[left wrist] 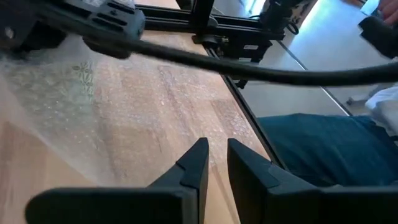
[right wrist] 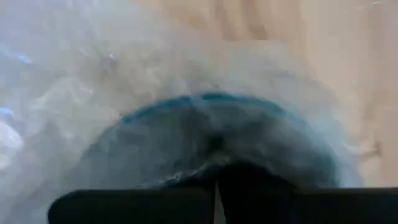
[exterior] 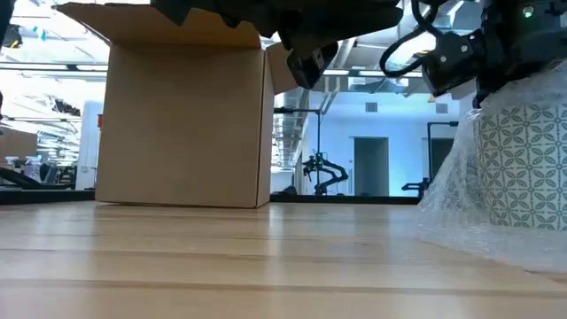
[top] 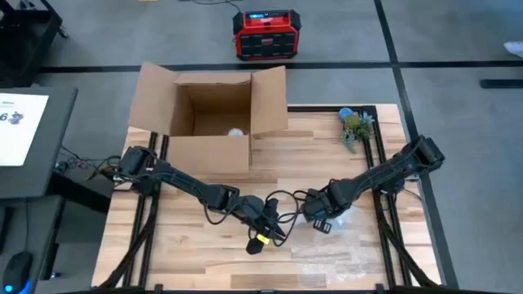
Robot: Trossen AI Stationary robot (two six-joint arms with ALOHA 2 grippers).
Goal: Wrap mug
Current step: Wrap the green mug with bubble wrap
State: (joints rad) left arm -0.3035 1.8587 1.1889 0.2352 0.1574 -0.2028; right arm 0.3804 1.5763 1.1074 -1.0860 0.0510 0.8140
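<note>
Spanning the whole working area, the wooden table (top: 188,245) carries an open cardboard box (top: 208,122) at its far side, with a small plant (top: 355,129) toward the far right corner. Nearer the front right lies a sheet of bubble wrap (top: 343,245), and the low view shows it drawn up against one side of the patterned mug (exterior: 523,164), which stands upright on the sheet. The right gripper (top: 320,214) sits directly over the mug; its wrist camera looks straight down at the blue rim through a layer of wrap, and its jaws appear pressed together on the wrap at the mug's mouth, though that grip is a judgement. The left gripper (top: 265,233) hovers just beside it above the bare sheet, jaws nearly closed with only a narrow gap and nothing between them. By these pictures the wrapping is partly done: one side is covered, while much of the sheet lies flat and remains to be folded around.
</note>
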